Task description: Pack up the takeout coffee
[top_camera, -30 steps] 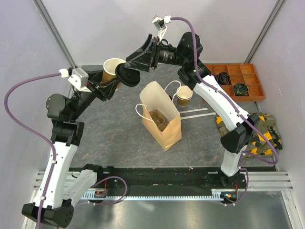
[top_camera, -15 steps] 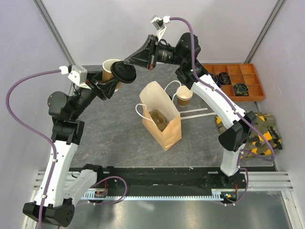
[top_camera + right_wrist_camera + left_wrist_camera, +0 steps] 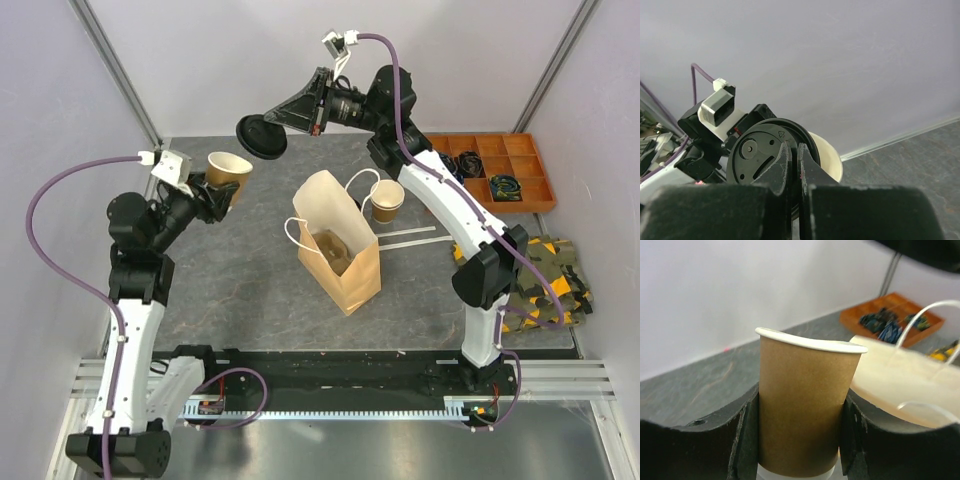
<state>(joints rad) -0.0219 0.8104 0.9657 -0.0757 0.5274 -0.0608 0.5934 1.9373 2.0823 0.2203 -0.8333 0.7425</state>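
Cup [image 3: 229, 167] clamped in left gripper [image 3: 218, 187], second cup [image 3: 387, 199], one lid [image 3: 260, 136] pinched by right gripper [image 3: 790, 157]

matt kraft-paper cup [image 3: 802, 405], smooth black plastic lid [image 3: 754, 150], creased paper bag [image 3: 352, 272], mottled grey table [image 3: 230, 285].

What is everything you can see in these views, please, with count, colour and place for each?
table: one, dark grey
paper bag: one, tan with white handles, mid-table, open
paper cups: two, tan, one held up at left, the other standing on the table just beyond the paper bag
lid: one, black, held up near the back wall
tray: one, orange, far right corner, dark cables inside
cloth: one, camouflage-patterned, right edge
left claw: one, black, shut on the held cup
right claw: one, black, shut on the lid
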